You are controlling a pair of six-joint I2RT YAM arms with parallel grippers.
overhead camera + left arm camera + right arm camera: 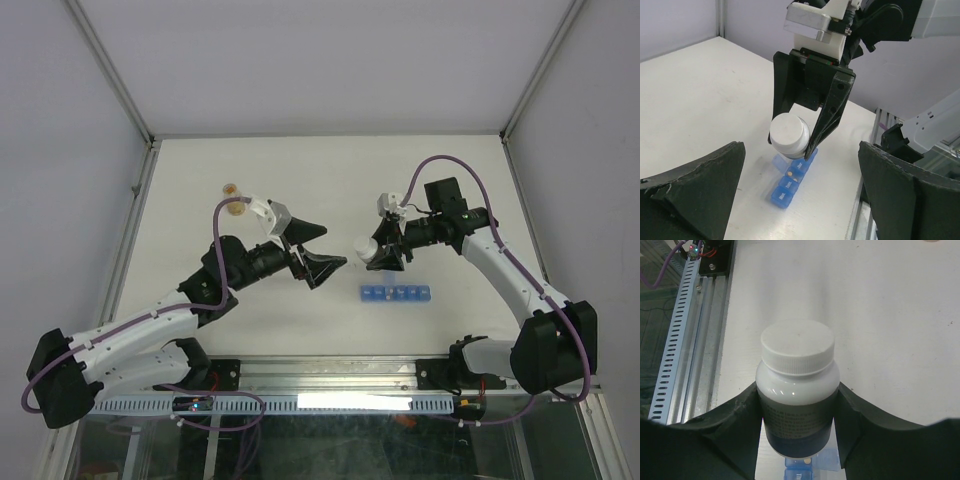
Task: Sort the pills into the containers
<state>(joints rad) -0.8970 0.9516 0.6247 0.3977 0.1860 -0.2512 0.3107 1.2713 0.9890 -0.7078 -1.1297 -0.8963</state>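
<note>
The blue pill-organizer strip point(396, 294) lies on the white table in front of the right arm. In the left wrist view the strip point(790, 181) has one lid open, with tan pills point(789, 172) inside. My right gripper point(386, 252) is shut on a white capped bottle point(366, 251), held tilted just above the strip's left end. In the right wrist view the bottle point(797, 380) sits between both fingers, and a pill point(807, 460) shows below it in the strip point(802, 472). My left gripper point(333, 247) is open and empty, left of the bottle.
A small clear bottle with orange-tan contents point(238, 207) stands at the back left. A metal rail point(330, 375) runs along the table's near edge. White walls enclose the table.
</note>
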